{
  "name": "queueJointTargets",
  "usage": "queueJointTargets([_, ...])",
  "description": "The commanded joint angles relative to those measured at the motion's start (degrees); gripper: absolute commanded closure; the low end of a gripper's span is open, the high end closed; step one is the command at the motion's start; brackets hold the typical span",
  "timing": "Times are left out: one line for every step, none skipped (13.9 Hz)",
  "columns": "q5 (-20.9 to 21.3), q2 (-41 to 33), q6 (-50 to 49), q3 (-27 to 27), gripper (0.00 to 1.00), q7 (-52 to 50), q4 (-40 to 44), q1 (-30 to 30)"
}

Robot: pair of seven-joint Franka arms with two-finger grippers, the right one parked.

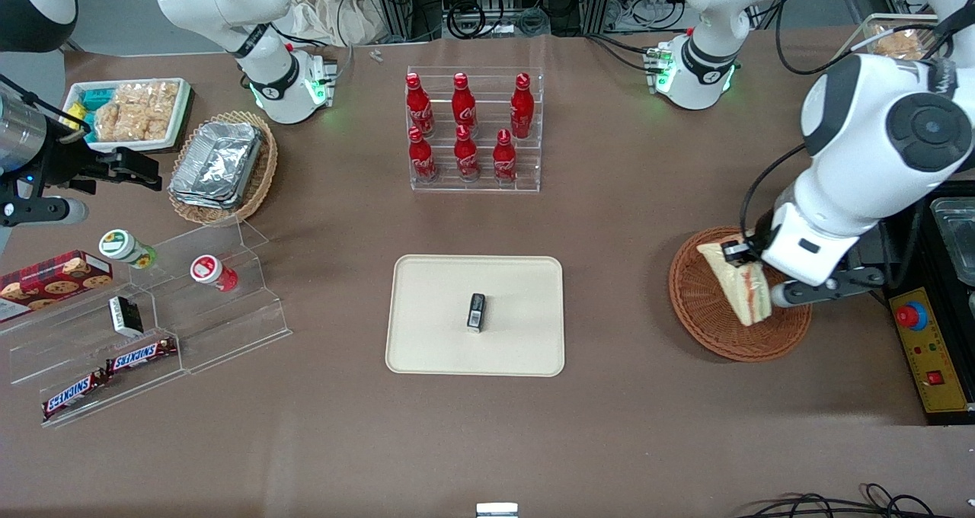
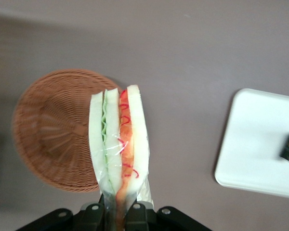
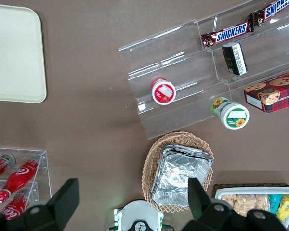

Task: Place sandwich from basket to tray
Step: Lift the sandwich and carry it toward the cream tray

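Setting: we record a robotics lab dressed as a small snack shop. Evidence we list: two white arms bolted to a brown desk [image 1: 609,426], their bases lit green; cable bundles and aluminium framing along the desk's edge farthest from the front camera; a yellow control box [image 1: 925,350] with a red stop button at the working arm's end. Shop-style props: a clear rack of red cola bottles [image 1: 472,129], stepped acrylic shelves [image 1: 152,312] with Snickers bars [image 1: 141,356], a cookie box [image 1: 53,278]
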Motion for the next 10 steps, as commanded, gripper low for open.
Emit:
queueJointTargets([1.3, 6.4, -0.2, -1.5, 1.0, 1.4, 5.8, -4.8])
queueJointTargets([3.0, 8.1, -0.1, -1.5, 1.0, 0.9, 5.8, -6.5])
queueJointTargets([4.7, 9.7, 0.0, -1.4, 1.0, 0.3, 5.8, -8.9])
queueJointTargets([5.6, 11.3, 0.6, -1.4, 1.0, -1.0, 6.1, -10.8])
queueJointTargets([6.1, 12.5, 3.4, -1.4, 1.0, -2.4, 6.4, -12.2])
queueJointTargets([6.3, 13.7, 6.3, -1.4, 1.0, -3.7, 6.4, -13.2])
queueJointTargets([7.1, 15.5, 9.1, -1.2, 1.0, -4.7, 6.4, -15.1])
queueJointTargets([9.7, 17.4, 11.4, -1.1, 1.0, -5.6, 6.5, -16.7])
queueJointTargets([11.9, 19.5, 13.2, -1.1, 1.0, -7.3, 6.6, -17.4])
queueJointTargets([13.8, 21.5, 14.4, -1.1, 1.0, -8.6, 7.3, -18.7])
